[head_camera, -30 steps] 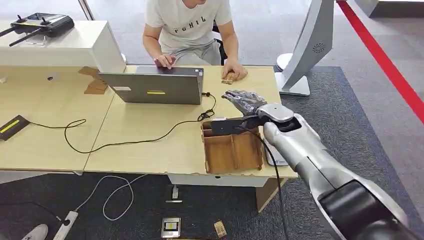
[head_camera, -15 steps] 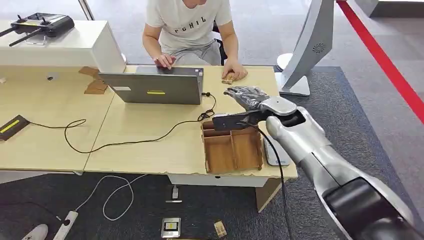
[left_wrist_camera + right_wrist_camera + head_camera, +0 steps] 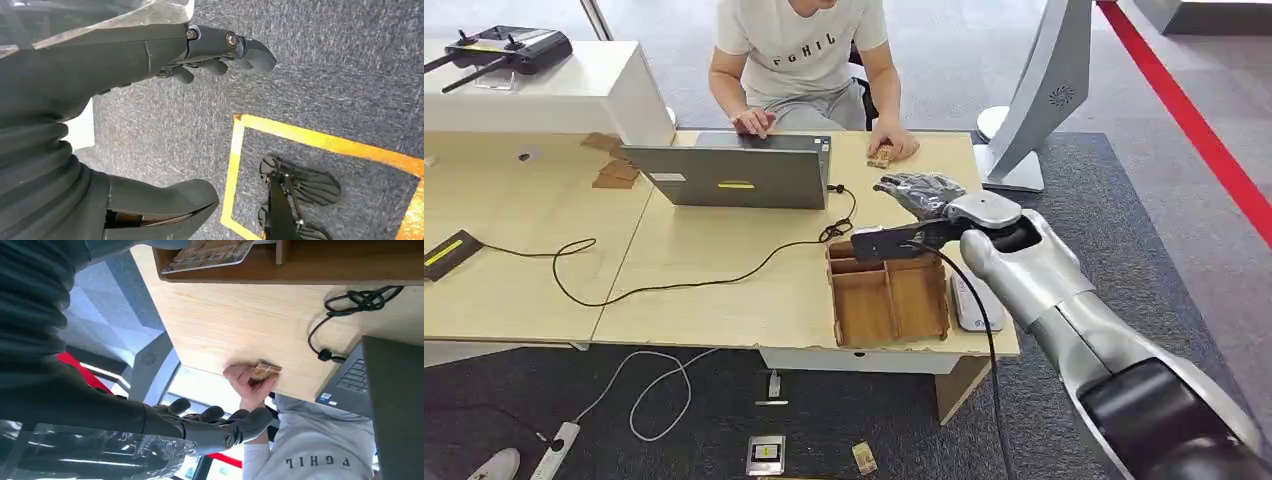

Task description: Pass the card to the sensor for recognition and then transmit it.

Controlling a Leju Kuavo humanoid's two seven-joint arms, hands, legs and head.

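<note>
My right hand point(image 3: 921, 192) hovers over the table past the wooden tray point(image 3: 837, 305), fingers stretched and apart with nothing between them. In the right wrist view the fingers point(image 3: 215, 424) point toward a person's hand that presses a brown patterned card point(image 3: 265, 371) on the table edge point(image 3: 882, 155). Another patterned card point(image 3: 210, 252) lies in the tray point(image 3: 300, 272) beside my thumb. A white sensor pad point(image 3: 975, 302) sits right of the tray, partly under my forearm. My left hand point(image 3: 165, 125) hangs over grey carpet, holding nothing.
A grey laptop point(image 3: 739, 175) stands before the seated person, its black cable point(image 3: 724, 275) running across the table. A white kiosk stand point(image 3: 1044, 90) rises at the table's far right. A controller point(image 3: 509, 45) rests on the white counter at left.
My right arm has swung a little right and forward, moving the hand nearer the person's card. The white sensor pad now shows more beside the tray.
</note>
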